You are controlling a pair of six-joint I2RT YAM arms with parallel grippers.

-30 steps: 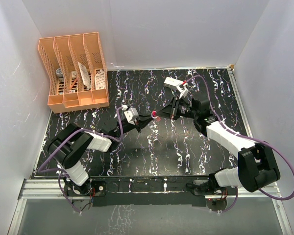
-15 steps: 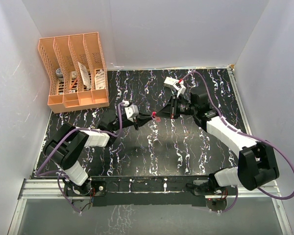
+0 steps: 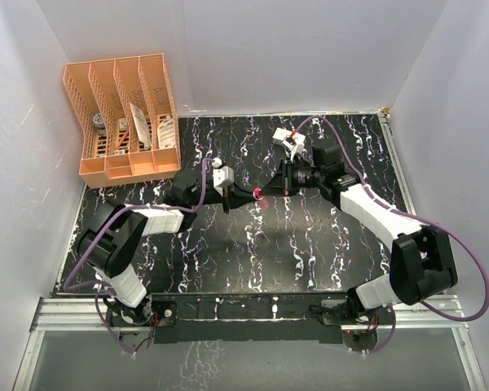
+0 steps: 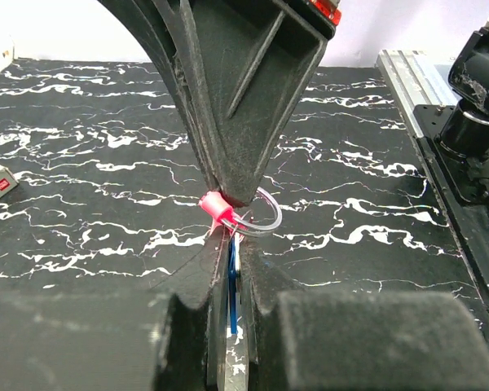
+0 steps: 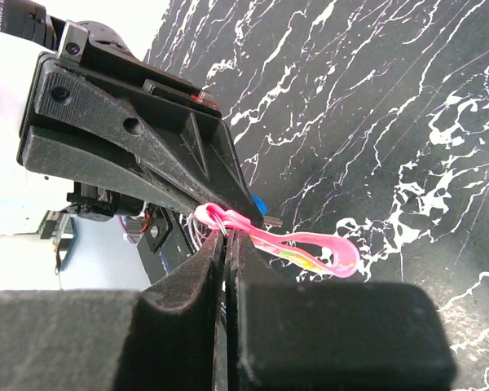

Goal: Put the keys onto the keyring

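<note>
Pink strap [image 5: 314, 248] with keyring [image 4: 275, 210] pinched in right claw [image 5: 226, 232]; left claw [image 4: 230, 254] clenched on blue key [image 4: 231, 283].

On the table [image 3: 228, 269], the left gripper [image 3: 249, 195], reaching from 9 o'clock with a key [image 4: 231, 285] between its fingers, meets the right gripper [image 3: 268, 192], reaching from 3 o'clock, tip to tip at the keyring [image 4: 265, 213] near centre, with the rack [image 3: 122, 122] at 10 o'clock and the box [image 3: 283, 137] at 1 o'clock.

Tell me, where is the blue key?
In the left wrist view, the blue key is pinched in the left hand, tip to tip with the right hand, beside the pink strap and keyring.
</note>
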